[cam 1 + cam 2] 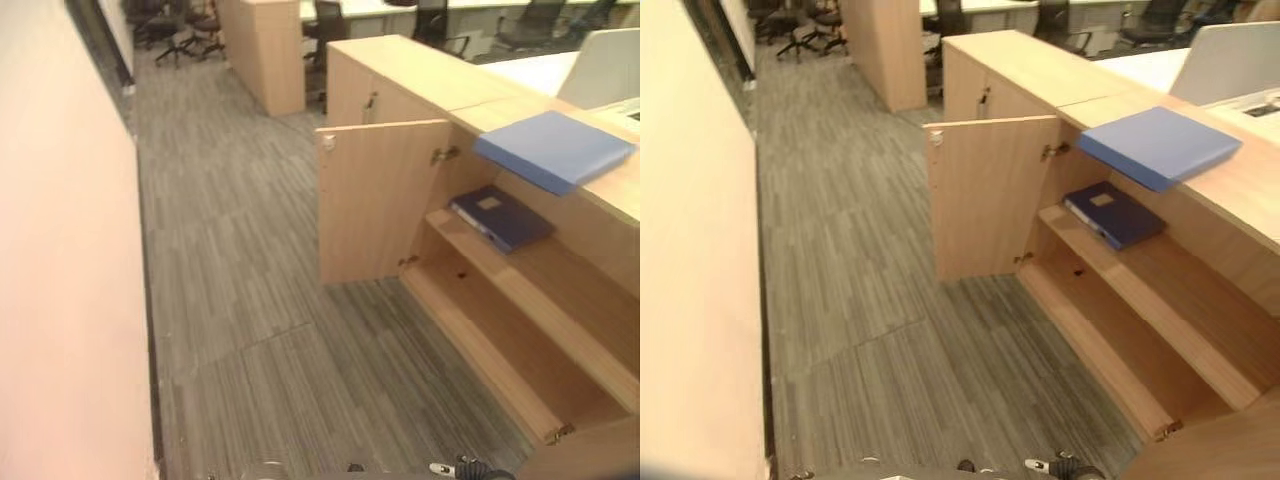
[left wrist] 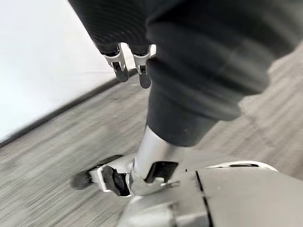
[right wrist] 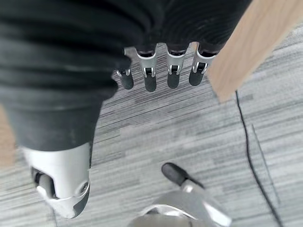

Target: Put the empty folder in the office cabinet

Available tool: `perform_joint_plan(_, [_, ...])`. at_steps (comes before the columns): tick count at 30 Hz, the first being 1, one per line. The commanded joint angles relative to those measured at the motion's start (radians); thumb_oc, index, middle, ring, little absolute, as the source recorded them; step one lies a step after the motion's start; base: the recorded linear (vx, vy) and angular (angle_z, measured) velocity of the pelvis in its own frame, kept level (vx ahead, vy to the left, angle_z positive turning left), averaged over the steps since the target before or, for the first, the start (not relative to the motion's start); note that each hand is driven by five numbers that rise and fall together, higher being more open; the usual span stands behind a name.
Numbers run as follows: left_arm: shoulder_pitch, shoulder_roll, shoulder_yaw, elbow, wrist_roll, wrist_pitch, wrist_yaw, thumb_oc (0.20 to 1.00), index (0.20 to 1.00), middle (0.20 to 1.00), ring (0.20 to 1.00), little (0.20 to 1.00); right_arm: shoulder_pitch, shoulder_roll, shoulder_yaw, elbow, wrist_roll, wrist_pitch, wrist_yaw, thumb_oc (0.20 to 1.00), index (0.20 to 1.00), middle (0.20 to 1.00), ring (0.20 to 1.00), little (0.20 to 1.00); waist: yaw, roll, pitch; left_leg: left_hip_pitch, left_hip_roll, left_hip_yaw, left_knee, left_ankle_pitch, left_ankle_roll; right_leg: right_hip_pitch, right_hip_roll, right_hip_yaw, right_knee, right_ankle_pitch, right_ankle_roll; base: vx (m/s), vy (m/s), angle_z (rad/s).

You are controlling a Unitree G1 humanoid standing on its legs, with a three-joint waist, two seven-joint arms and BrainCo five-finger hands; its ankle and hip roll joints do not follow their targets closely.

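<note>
A light-blue folder [image 1: 553,150] lies flat on top of the wooden cabinet [image 1: 420,70], its corner reaching over the front edge. Inside the open cabinet, a dark-blue folder [image 1: 500,217] lies on the upper shelf [image 1: 560,275]. The cabinet door [image 1: 385,200] stands swung out towards the aisle. My left hand [image 2: 119,64] hangs over the carpet with relaxed fingers and holds nothing. My right hand [image 3: 149,75] also hangs down, fingers straight and empty, beside a wooden edge [image 3: 246,47]. Both hands are away from the folders.
Grey striped carpet [image 1: 240,300] runs down the aisle between a pale wall [image 1: 60,250] on the left and the cabinets on the right. Office chairs [image 1: 180,30] and another tall wooden unit [image 1: 265,50] stand at the far end. The lower shelf [image 1: 480,340] is bare.
</note>
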Motion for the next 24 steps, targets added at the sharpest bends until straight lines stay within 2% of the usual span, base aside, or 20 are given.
perform_joint_plan(1, [-0.078,-0.036,-0.077,-0.061,0.007,-0.035,-0.001,1.0,1.0,1.0,1.0,1.0,-0.048,-0.037,0.001,0.017,0.028,-0.005,-0.013,1.0,1.0,1.0,1.0,1.0,0.012,-0.013,0.059,-0.008,-0.034,0.0,-0.173,0.039,0.078,0.024,-0.043,0.074,0.025,-0.005,0.117,0.07,0.103,-0.78])
perform_joint_plan(2, [-0.086,-0.034,-0.089,-0.067,0.015,-0.038,0.002,1.0,1.0,1.0,1.0,1.0,-0.055,-0.04,0.006,0.017,0.023,-0.006,-0.014,1.0,1.0,1.0,1.0,1.0,0.019,-0.02,0.059,-0.023,-0.061,-0.023,-0.296,0.073,0.087,0.018,-0.058,0.087,0.022,0.003,0.123,0.16,0.158,-0.65])
perform_joint_plan(3, [-0.092,-0.032,-0.102,-0.071,0.022,-0.04,0.001,1.0,1.0,1.0,1.0,1.0,-0.059,-0.043,0.009,0.018,0.018,-0.007,-0.015,1.0,1.0,1.0,1.0,1.0,0.027,-0.014,0.059,-0.028,-0.083,-0.075,-0.422,0.086,0.075,0.032,-0.059,0.111,0.016,-0.002,0.13,0.22,0.171,-0.64])
perform_joint_plan(5, [-0.096,-0.034,-0.112,-0.051,0.023,-0.042,-0.009,1.0,1.0,1.0,1.0,1.0,-0.055,-0.043,0.009,0.028,0.009,-0.01,-0.016,1.0,1.0,1.0,1.0,1.0,0.043,0.014,0.058,-0.04,-0.115,-0.225,-0.644,0.185,0.037,0.065,-0.042,0.165,0.01,-0.021,0.137,0.4,0.193,-0.73])
perform_joint_plan(6, [-0.098,-0.041,-0.123,-0.028,0.023,-0.042,-0.018,1.0,1.0,1.0,1.0,1.0,-0.044,-0.05,-0.007,0.046,0.003,-0.008,-0.013,1.0,1.0,1.0,1.0,1.0,0.038,0.039,0.061,-0.044,-0.117,-0.306,-0.761,0.232,0.012,0.088,-0.042,0.21,0.015,-0.042,0.146,0.41,0.216,-0.75])
perform_joint_plan(9, [-0.087,-0.052,-0.126,0.007,0.035,-0.042,-0.037,1.0,1.0,1.0,1.0,1.0,-0.022,-0.051,-0.034,0.063,-0.001,-0.007,0.0,1.0,1.0,1.0,1.0,1.0,0.022,0.077,0.038,0.015,-0.106,-0.355,-0.837,0.253,-0.005,0.083,-0.049,0.274,0.026,-0.056,0.16,0.28,0.231,-1.09])
perform_joint_plan(11, [-0.083,-0.053,-0.136,0.026,0.057,-0.04,-0.051,1.0,1.0,1.0,1.0,1.0,-0.009,-0.054,-0.046,0.078,-0.013,-0.002,0.007,1.0,1.0,1.0,1.0,1.0,-0.001,0.084,0.016,0.054,-0.113,-0.34,-0.851,0.241,0.004,0.073,-0.073,0.296,0.024,-0.051,0.176,0.25,0.276,-1.15])
perform_joint_plan(13, [-0.088,-0.048,-0.15,0.027,0.071,-0.043,-0.067,1.0,1.0,1.0,1.0,1.0,-0.004,-0.055,-0.056,0.086,-0.019,0.006,0.014,1.0,1.0,1.0,1.0,1.0,-0.021,0.089,0.005,0.086,-0.126,-0.29,-0.858,0.22,0.019,0.055,-0.109,0.32,0.035,-0.045,0.202,0.2,0.302,-0.7])
perform_joint_plan(16, [-0.088,-0.032,-0.142,0.015,0.066,-0.046,-0.078,1.0,1.0,1.0,1.0,1.0,-0.016,-0.057,-0.047,0.083,-0.046,0.009,0.02,1.0,1.0,1.0,1.0,1.0,-0.028,0.103,0.0,0.121,-0.166,-0.234,-0.862,0.181,0.065,0.003,-0.162,0.367,0.089,-0.027,0.234,0.14,0.351,-0.94])
perform_joint_plan(17, [-0.088,-0.027,-0.128,0.014,0.064,-0.046,-0.07,1.0,1.0,1.0,1.0,1.0,-0.025,-0.054,-0.037,0.076,-0.059,0.007,0.021,1.0,1.0,1.0,1.0,1.0,-0.02,0.111,-0.001,0.131,-0.182,-0.21,-0.862,0.167,0.08,-0.028,-0.188,0.374,0.139,-0.026,0.242,0.17,0.518,-1.26])
perform_joint_plan(18, [-0.085,-0.02,-0.092,0.017,0.039,-0.04,-0.061,1.0,1.0,1.0,1.0,1.0,-0.041,-0.053,-0.024,0.051,-0.062,0.0,0.019,1.0,1.0,1.0,1.0,1.0,-0.006,0.126,0.004,0.156,-0.21,-0.182,-0.862,0.136,0.097,-0.107,-0.238,0.361,0.276,0.009,0.234,0.13,0.395,-1.2])
perform_joint_plan(19, [-0.085,-0.02,-0.092,0.017,0.039,-0.04,-0.061,1.0,1.0,1.0,1.0,1.0,-0.041,-0.053,-0.024,0.051,-0.062,0.0,0.019,1.0,1.0,1.0,1.0,1.0,-0.002,0.124,0.003,0.155,-0.21,-0.178,-0.862,0.136,0.098,-0.112,-0.239,0.366,0.283,0.006,0.234,0.12,0.361,-0.88])
perform_joint_plan(20, [-0.083,-0.019,-0.068,0.026,0.016,-0.034,-0.061,1.0,1.0,1.0,1.0,1.0,-0.052,-0.056,-0.029,0.036,-0.049,-0.004,0.012,1.0,1.0,1.0,1.0,1.0,0.003,0.129,0.014,0.168,-0.217,-0.156,-0.862,0.125,0.107,-0.147,-0.274,0.335,0.345,0.061,0.213,0.05,0.162,-0.94])
perform_joint_plan(21, [-0.081,-0.016,-0.055,0.03,0.005,-0.033,-0.059,1.0,1.0,1.0,1.0,1.0,-0.063,-0.055,-0.036,0.025,-0.031,-0.009,0.005,1.0,1.0,1.0,1.0,1.0,0.007,0.129,0.022,0.181,-0.216,-0.14,-0.862,0.114,0.11,-0.173,-0.297,0.29,0.392,0.08,0.187,0.09,0.223,-0.86])
perform_joint_plan(22, [-0.074,-0.013,-0.05,0.039,0.006,-0.031,-0.059,1.0,1.0,1.0,1.0,1.0,-0.064,-0.054,-0.042,0.017,-0.019,-0.014,0.001,1.0,1.0,1.0,1.0,1.0,0.008,0.131,0.021,0.192,-0.208,-0.117,-0.862,0.105,0.106,-0.17,-0.313,0.218,0.4,0.069,0.175,0.09,0.185,-0.77])
perform_joint_plan(24, [-0.051,-0.008,-0.053,0.054,0.032,-0.027,-0.058,1.0,1.0,1.0,1.0,1.0,-0.059,-0.05,-0.046,0.014,-0.008,-0.019,-0.001,1.0,1.0,1.0,1.0,1.0,0.012,0.124,0.02,0.208,-0.202,-0.058,-0.862,0.092,0.102,-0.14,-0.341,0.081,0.379,0.066,0.183,0.14,0.143,-0.43])
